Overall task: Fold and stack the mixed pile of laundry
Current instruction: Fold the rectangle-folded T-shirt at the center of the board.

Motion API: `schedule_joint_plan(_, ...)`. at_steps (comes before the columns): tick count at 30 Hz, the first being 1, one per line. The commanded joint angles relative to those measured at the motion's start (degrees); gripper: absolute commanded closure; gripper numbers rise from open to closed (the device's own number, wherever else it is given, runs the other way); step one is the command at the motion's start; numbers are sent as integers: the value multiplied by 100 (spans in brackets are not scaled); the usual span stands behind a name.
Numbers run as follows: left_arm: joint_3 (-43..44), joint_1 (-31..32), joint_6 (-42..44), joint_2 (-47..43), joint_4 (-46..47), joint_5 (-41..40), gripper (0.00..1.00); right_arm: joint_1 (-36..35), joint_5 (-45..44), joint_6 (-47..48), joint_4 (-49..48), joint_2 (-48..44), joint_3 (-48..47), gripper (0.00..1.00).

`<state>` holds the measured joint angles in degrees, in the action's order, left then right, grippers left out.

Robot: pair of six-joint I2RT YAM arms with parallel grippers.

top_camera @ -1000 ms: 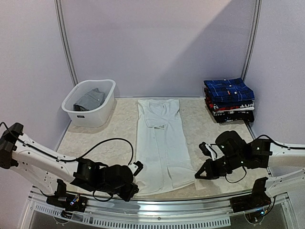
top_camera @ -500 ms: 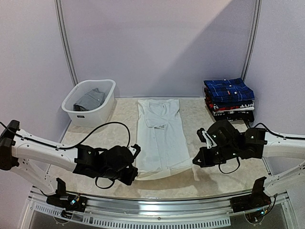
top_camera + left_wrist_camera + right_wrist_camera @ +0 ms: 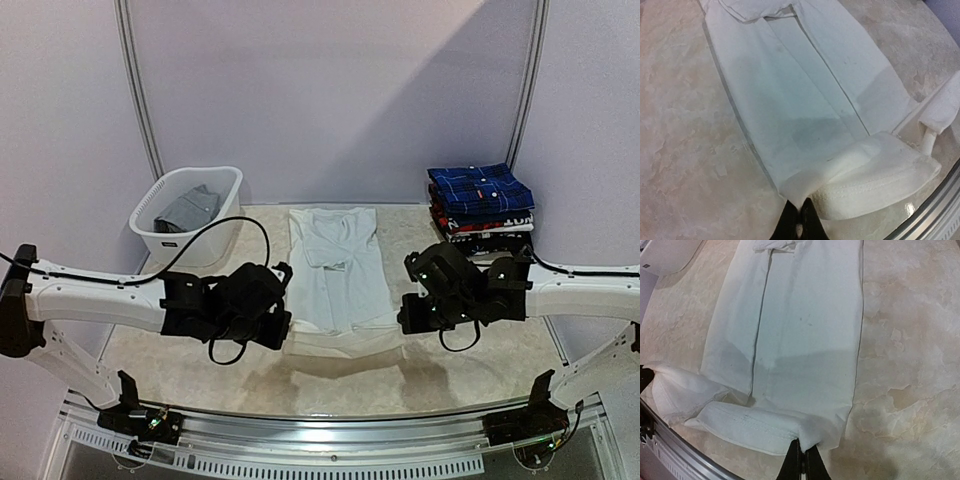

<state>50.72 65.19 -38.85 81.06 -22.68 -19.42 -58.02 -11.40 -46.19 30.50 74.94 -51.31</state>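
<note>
The left gripper (image 3: 799, 226) and right gripper (image 3: 802, 460) each pinch a hem corner of the white shirt (image 3: 338, 265), half-folded on the counter (image 3: 350, 375). A folded stack (image 3: 480, 210) stands far right; a grey garment (image 3: 188, 210) waits in the basket (image 3: 190, 248).

Open tabletop (image 3: 450, 370) flanks the white shirt (image 3: 340, 270); basket (image 3: 160, 240) blocks far left corner, folded stack (image 3: 480, 190) far right.

The whole table (image 3: 410, 370) is viewed from high above and behind the arm bases, facing the back wall (image 3: 330, 100). Close, downward views are given past the left gripper (image 3: 799, 227) and right gripper (image 3: 802, 462). The white shirt (image 3: 335, 270) is shared by all three views, and its turned-over hem is seen large in both wrist views.
</note>
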Motion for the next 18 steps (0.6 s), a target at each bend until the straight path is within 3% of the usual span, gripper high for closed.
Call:
schedule_joint_plan(1, 415, -198, 295, 271, -372, -465, 100, -22, -870, -10, 49, 311, -434, 100)
schedule_joint_plan(11, 1016, -727, 564, 785, -508, -679, 100, 164, -1660, 13, -358, 910, -818, 100)
schedule_joint_plan(18, 1291, -1239, 887, 1024, -290, -495, 100, 553, -1575, 571, -1083, 1287, -868, 100)
